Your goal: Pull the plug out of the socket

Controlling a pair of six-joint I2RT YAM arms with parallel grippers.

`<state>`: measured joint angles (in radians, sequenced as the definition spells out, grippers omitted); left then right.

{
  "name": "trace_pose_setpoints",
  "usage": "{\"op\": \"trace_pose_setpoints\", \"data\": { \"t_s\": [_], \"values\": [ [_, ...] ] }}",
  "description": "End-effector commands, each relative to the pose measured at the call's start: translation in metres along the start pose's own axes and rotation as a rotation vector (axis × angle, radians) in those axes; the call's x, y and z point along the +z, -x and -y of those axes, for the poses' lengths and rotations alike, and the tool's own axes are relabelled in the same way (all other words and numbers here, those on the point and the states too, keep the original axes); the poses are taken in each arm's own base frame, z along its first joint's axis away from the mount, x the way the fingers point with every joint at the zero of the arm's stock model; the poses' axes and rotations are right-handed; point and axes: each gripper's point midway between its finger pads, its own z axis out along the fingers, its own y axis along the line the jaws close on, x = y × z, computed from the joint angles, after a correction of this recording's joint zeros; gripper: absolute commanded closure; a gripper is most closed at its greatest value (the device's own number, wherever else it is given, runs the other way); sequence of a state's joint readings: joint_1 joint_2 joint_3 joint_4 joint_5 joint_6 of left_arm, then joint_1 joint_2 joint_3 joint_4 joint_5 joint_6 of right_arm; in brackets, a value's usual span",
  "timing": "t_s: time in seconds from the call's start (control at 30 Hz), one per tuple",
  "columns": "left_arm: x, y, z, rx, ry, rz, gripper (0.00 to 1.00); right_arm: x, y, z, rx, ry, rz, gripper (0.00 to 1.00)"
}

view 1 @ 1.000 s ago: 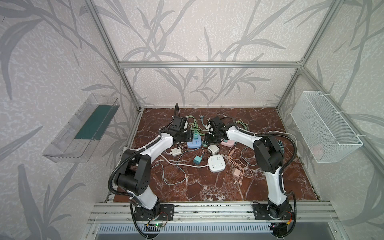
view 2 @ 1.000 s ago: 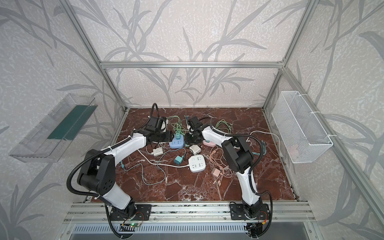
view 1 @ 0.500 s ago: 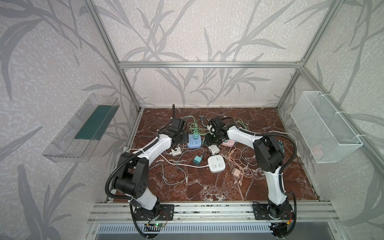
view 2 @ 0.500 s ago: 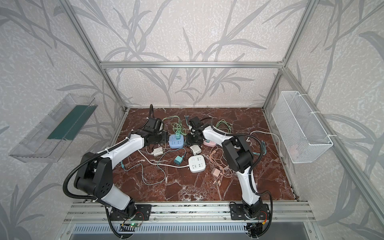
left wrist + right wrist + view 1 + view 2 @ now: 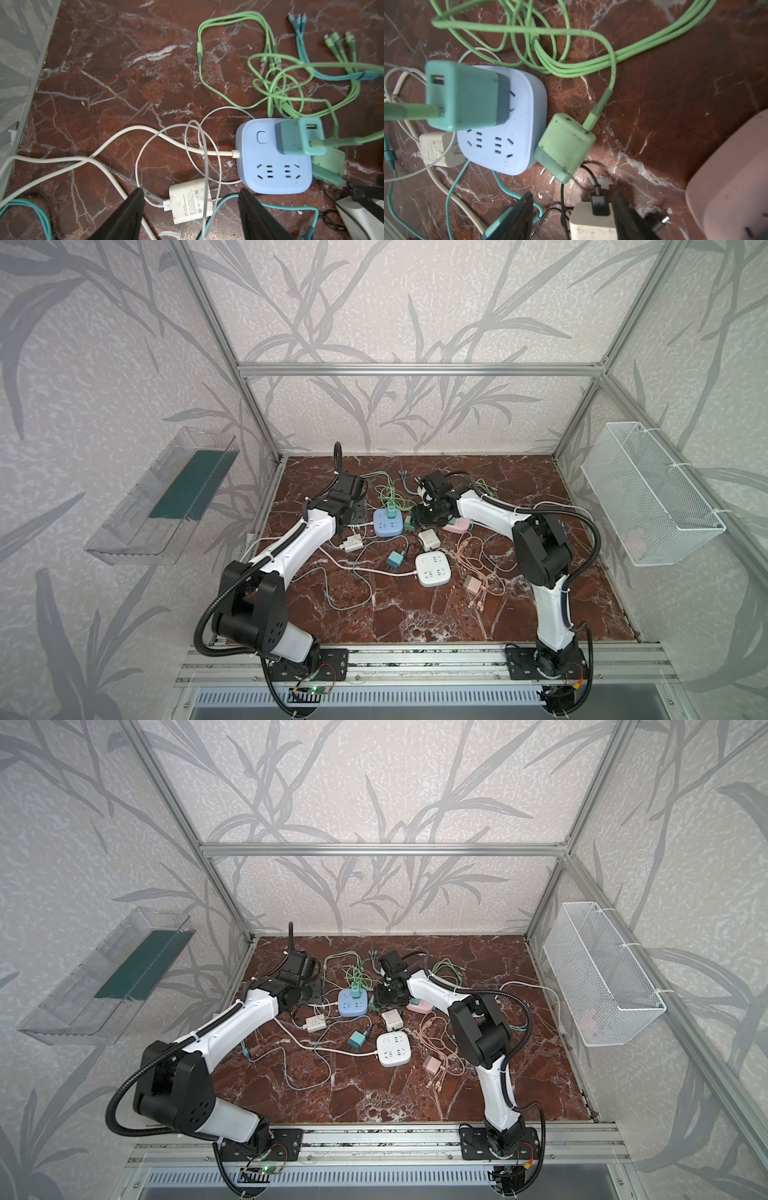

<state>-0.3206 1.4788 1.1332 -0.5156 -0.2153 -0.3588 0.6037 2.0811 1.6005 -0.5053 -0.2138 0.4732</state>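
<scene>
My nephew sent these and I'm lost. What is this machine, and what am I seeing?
Two white robot arms, each ending in a two-fingered gripper, work on a marble tabletop. The two wide pictures look down from above; the two close-ups come from cameras on the wrists. Among scattered cables, a teal charger stands plugged into the blue power strip; a light green charger lies loose beside it. The left gripper and right gripper both stand open, apparently holding nothing.

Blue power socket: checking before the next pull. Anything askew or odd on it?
No. The teal charger on the blue power socket sits plugged in, with no prongs showing. A light green charger lies beside it, prongs bare.
</scene>
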Motion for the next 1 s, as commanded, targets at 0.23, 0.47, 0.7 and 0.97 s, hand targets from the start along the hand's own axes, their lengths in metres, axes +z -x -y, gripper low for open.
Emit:
{"op": "trace_pose_setpoints", "data": {
  "t_s": [0.23, 0.47, 0.7, 0.97],
  "values": [
    [-0.040, 0.028, 0.013, 0.032, -0.079, 0.149, 0.28, -0.020, 0.027, -0.037, -0.050, 0.108, 0.130, 0.52],
    [-0.041, 0.028, 0.070, 0.183, -0.261, 0.134, 0.28, 0.000, 0.030, -0.044, -0.028, 0.132, 0.113, 0.54],
    [-0.017, 0.012, 0.105, 0.266, -0.312, -0.007, 0.31, 0.014, 0.031, -0.040, -0.003, 0.118, 0.103, 0.54],
    [0.009, -0.007, 0.119, 0.285, -0.301, -0.114, 0.34, 0.027, 0.033, -0.034, 0.018, 0.099, 0.088, 0.55]
  ]
}}
